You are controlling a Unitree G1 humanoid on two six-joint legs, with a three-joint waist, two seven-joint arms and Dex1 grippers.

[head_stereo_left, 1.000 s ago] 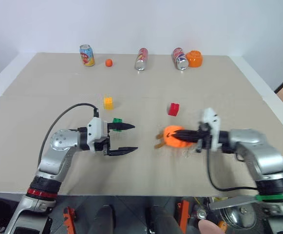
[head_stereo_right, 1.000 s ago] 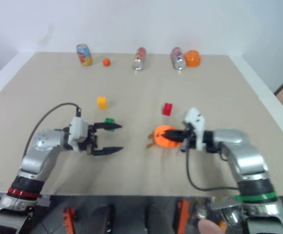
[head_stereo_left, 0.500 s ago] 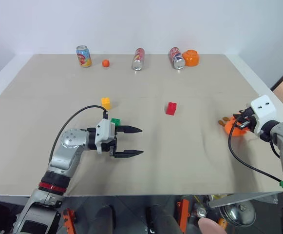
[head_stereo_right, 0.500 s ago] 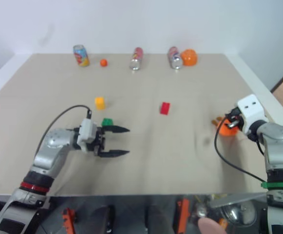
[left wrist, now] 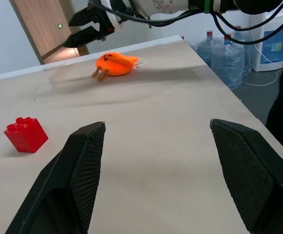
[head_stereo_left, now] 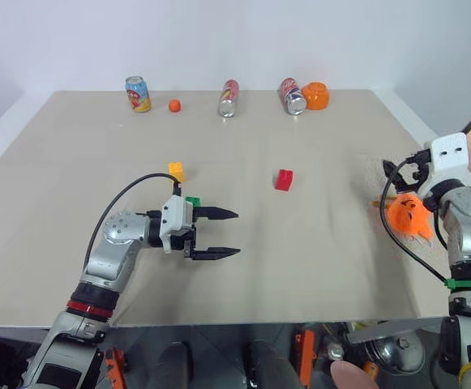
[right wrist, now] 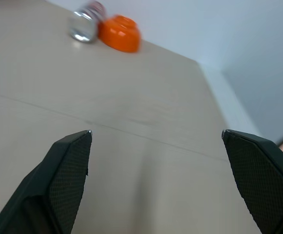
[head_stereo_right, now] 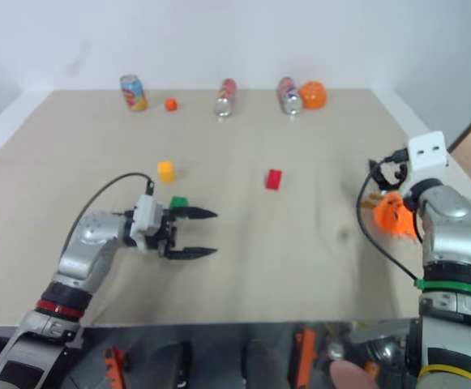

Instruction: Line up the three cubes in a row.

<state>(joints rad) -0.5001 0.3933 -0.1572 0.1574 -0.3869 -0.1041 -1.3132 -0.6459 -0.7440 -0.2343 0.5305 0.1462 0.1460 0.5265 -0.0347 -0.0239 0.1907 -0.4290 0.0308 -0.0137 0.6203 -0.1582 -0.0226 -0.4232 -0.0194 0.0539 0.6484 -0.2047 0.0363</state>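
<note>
Beige bench (head_stereo_left: 300,243): left pincer (head_stereo_left: 229,234) spread empty, green cube (head_stereo_left: 193,201) apparently just behind; yellow cube (head_stereo_left: 177,171) beyond, red cube (head_stereo_left: 284,179) rightward; right pincer (head_stereo_right: 378,173) released.

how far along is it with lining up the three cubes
Done: the orange toy lies at the table's right edge, away from the cubes; the right gripper above it is open. In hand: nothing; the open left gripper sits beside the green cube. Left: yellow cube, green and red cube form no row yet.
</note>
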